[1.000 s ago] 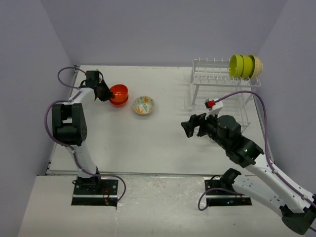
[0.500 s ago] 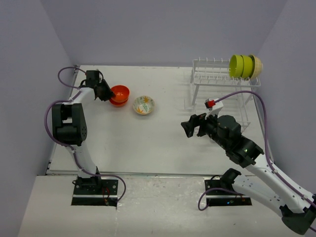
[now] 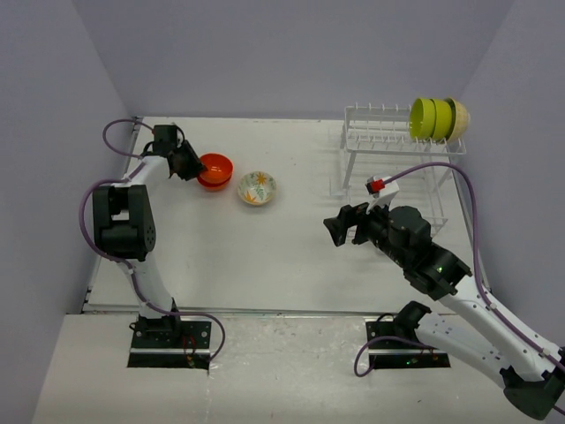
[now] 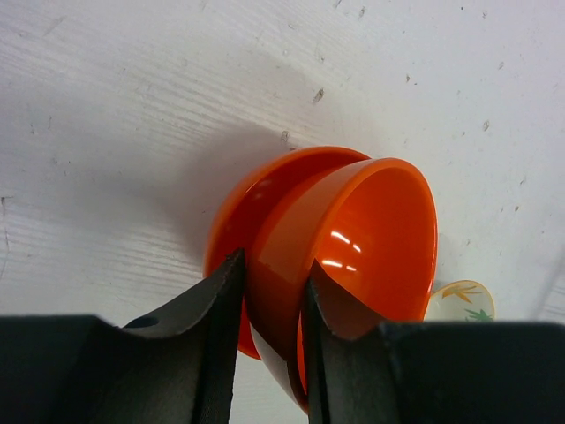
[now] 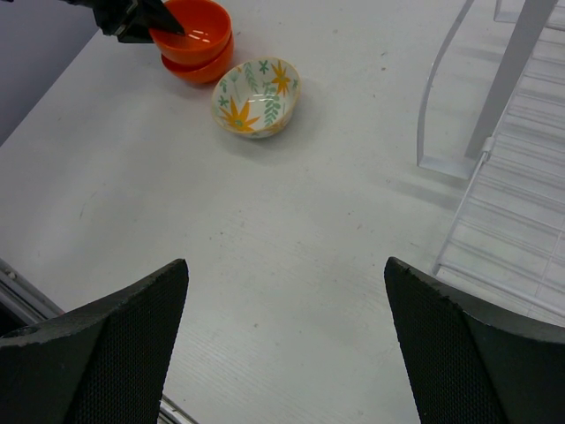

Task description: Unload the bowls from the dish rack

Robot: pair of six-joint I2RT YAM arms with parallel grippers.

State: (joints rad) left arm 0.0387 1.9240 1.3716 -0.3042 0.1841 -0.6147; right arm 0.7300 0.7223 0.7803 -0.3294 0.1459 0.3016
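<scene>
Two glossy orange bowls sit nested at the table's back left. My left gripper is opening around the near wall of the upper orange bowl, one finger inside and one outside; the lower orange bowl rests under it. The white floral bowl stands just right of them. Two lime green bowls and a beige bowl stand on edge on the dish rack's top right. My right gripper is open and empty above mid-table, left of the rack.
The rack's clear lower frame fills the right side of the right wrist view. The grey side walls stand close to the table's left and right edges.
The upper orange bowl in my left gripper has sunk lower into the bottom orange bowl. The right arm has not moved.
</scene>
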